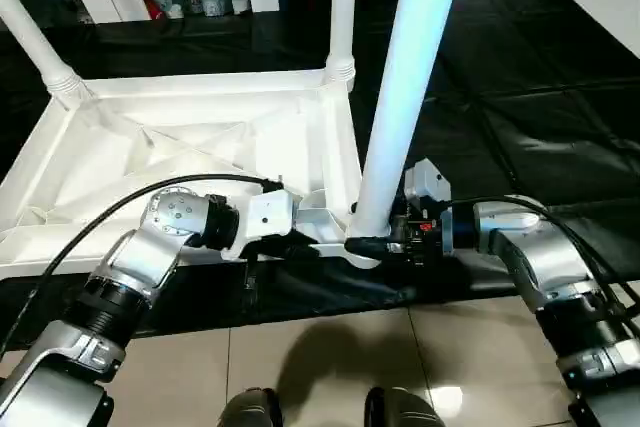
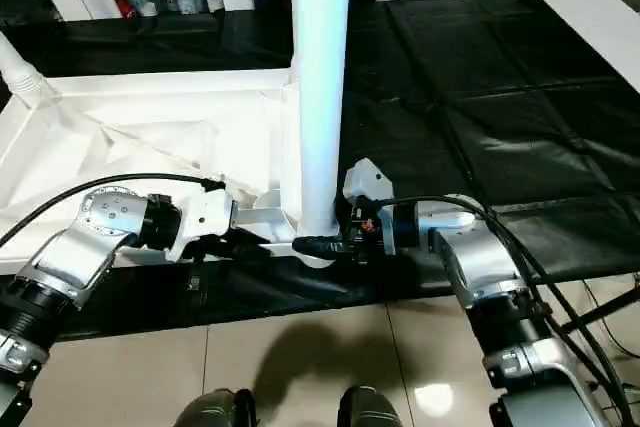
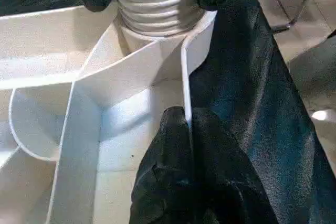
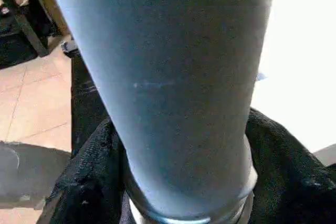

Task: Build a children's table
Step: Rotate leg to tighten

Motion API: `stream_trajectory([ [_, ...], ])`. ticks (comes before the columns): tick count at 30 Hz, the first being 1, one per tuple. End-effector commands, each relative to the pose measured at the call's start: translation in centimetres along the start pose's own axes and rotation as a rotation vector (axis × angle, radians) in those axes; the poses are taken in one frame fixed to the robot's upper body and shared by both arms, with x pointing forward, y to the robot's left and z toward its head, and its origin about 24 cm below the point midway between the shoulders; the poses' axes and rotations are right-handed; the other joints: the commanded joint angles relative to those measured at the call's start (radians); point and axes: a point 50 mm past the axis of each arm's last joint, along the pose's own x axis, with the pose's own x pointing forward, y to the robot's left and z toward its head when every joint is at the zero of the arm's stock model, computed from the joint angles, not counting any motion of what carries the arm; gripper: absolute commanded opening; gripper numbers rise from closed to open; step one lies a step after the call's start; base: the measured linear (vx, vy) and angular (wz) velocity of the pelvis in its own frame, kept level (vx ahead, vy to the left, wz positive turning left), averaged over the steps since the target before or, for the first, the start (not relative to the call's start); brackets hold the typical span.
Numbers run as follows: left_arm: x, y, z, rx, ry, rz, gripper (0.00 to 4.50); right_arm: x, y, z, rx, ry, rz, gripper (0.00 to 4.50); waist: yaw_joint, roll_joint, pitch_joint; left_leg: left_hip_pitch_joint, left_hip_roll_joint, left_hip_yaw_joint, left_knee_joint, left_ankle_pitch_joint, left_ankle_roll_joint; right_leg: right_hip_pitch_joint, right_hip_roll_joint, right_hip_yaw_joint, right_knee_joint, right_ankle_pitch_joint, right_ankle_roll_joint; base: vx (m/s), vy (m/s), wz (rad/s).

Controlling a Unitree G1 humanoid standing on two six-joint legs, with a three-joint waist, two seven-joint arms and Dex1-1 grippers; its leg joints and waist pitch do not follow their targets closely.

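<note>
Right end effector (image 1: pixel 372 245) clamps upright leg (image 1: pixel 405 97); left end effector (image 3: pixel 186 177) pinches tabletop wall (image 3: pixel 185 85).

Left arm: our silver forearm rises from the lower left, wrist bent inward. Left gripper (image 3: pixel 188 129): both black fingers (image 3: pixel 157 177) pressed together, pinching a thin white wall of the table top (image 1: pixel 200 137) between them.

Right arm: our silver forearm comes in from the lower right, wrist level, pointing inward toward the left gripper. Right gripper (image 1: pixel 372 244): black fingers (image 4: pixel 86 182) clamped on either side of a leg (image 1: pixel 405 97), at its lower end.
</note>
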Motion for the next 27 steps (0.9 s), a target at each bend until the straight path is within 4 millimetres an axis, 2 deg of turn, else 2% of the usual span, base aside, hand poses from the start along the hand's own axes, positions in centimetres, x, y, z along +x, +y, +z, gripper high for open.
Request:
stream_trajectory([
  [1,0.6,0.1,0.5,-0.028,-0.017,0.049,0.0,1.4,0.9,-0.7,0.072,-0.014,0.004,2.76,-0.004,-0.011,-0.09,0.003,0.05,-0.01,-0.058,-0.048,0.117,0.066,-0.08,0.055,-0.069,-0.092,-0.271,0.0,0.0,0.0],
  [4,1.2,0.8,1.6,-0.093,-0.067,0.154,0.0,3.3,0.8,-1.1,0.134,-0.028,-0.143,2.76,-0.015,-0.011,-0.081,0.006,0.046,-0.011,-0.064,-0.105,0.076,0.062,-0.08,0.053,-0.082,-0.216,-0.251,0.0,0.0,0.0],
  [5,1.6,1.2,2.2,-0.132,-0.087,0.229,0.0,4.4,0.7,-1.1,0.171,-0.045,-0.226,2.76,-0.019,-0.007,-0.075,0.004,0.045,-0.014,-0.067,-0.137,0.054,0.062,-0.081,0.052,-0.087,-0.285,-0.23,0.0,0.0,0.0],
  [6,1.6,1.2,2.2,-0.132,-0.087,0.229,0.0,4.4,0.7,-1.1,0.171,-0.045,-0.226,2.76,-0.023,-0.009,-0.075,0.005,0.044,-0.014,-0.068,-0.148,0.043,0.062,-0.08,0.052,-0.09,-0.312,-0.22,0.0,0.0,0.0],
  [7,2.2,1.6,2.9,-0.174,-0.109,0.31,0.0,5.4,0.5,-1.1,0.204,-0.062,-0.303,2.76,-0.029,-0.011,-0.075,0.008,0.043,-0.017,-0.07,-0.162,0.033,0.061,-0.081,0.052,-0.094,-0.346,-0.204,0.0,0.0,0.0],
  [9,2.7,1.9,3.5,-0.206,-0.124,0.36,0.0,6.1,0.2,-1.0,0.221,-0.066,-0.363,2.76,-0.046,-0.011,-0.074,0.004,0.041,-0.017,-0.069,-0.163,0.03,0.058,-0.078,0.052,-0.097,-0.349,-0.198,0.0,0.0,0.0],
  [10,3.5,2.2,4.4,-0.245,-0.143,0.437,0.0,7.1,-0.4,-0.8,0.271,-0.084,-0.474,2.76,-0.05,-0.012,-0.074,0.004,0.042,-0.018,-0.069,-0.163,0.028,0.059,-0.079,0.052,-0.095,-0.345,-0.2,0.0,0.0,0.0],
  [11,4.0,2.5,5.0,-0.271,-0.152,0.485,0.0,7.7,-0.8,-0.6,0.306,-0.088,-0.551,2.75,-0.061,-0.012,-0.073,0.001,0.04,-0.018,-0.068,-0.156,0.03,0.057,-0.078,0.052,-0.096,-0.337,-0.203,0.0,0.0,0.0],
  [13,4.5,2.7,5.8,-0.298,-0.163,0.536,0.0,8.2,-1.1,-0.4,0.344,-0.095,-0.622,2.75,-0.064,-0.012,-0.074,0.003,0.036,-0.017,-0.068,-0.155,0.038,0.058,-0.078,0.051,-0.102,-0.353,-0.192,0.0,0.0,0.0],
  [19,5.2,2.9,7.2,-0.323,-0.174,0.624,0.0,9.1,-1.7,-0.2,0.375,-0.092,-0.718,2.75,-0.062,-0.011,-0.083,-0.002,0.034,-0.011,-0.062,-0.086,0.095,0.062,-0.073,0.052,-0.092,-0.174,-0.233,0.0,0.0,0.0],
  [20,5.2,2.8,7.2,-0.316,-0.163,0.624,0.0,9.2,-1.7,-0.2,0.379,-0.096,-0.713,3.31,-0.062,-0.017,-0.086,-0.005,0.034,-0.011,-0.061,-0.072,0.106,0.066,-0.073,0.052,-0.088,-0.14,-0.239,0.0,0.0,0.0],
  [22,4.9,2.8,6.8,-0.299,-0.13,0.621,0.0,9.1,-1.8,-0.3,0.384,-0.099,-0.718,3.48,-0.06,-0.014,-0.089,-0.006,0.036,-0.012,-0.059,-0.044,0.127,0.067,-0.075,0.052,-0.081,-0.087,-0.25,0.0,0.0,0.0],
  [23,4.8,2.7,6.5,-0.291,-0.12,0.616,0.0,9.1,-1.8,-0.3,0.382,-0.102,-0.715,3.54,-0.061,-0.009,-0.088,-0.006,0.038,-0.012,-0.059,-0.034,0.14,0.066,-0.075,0.05,-0.08,-0.067,-0.257,0.0,0.0,0.0],
  [25,4.8,2.7,6.5,-0.291,-0.12,0.616,0.0,9.1,-1.8,-0.3,0.382,-0.102,-0.715,3.67,-0.062,-0.01,-0.086,-0.005,0.039,-0.012,-0.06,-0.039,0.148,0.066,-0.076,0.049,-0.081,-0.065,-0.264,0.0,0.0,0.0],
  [27,4.5,2.5,6.1,-0.29,-0.105,0.61,0.0,8.9,-1.9,-0.2,0.362,-0.109,-0.718,3.89,-0.062,-0.003,-0.083,-0.003,0.039,-0.012,-0.061,-0.07,0.138,0.065,-0.076,0.048,-0.085,-0.106,-0.263,0.0,0.0,0.0],
])
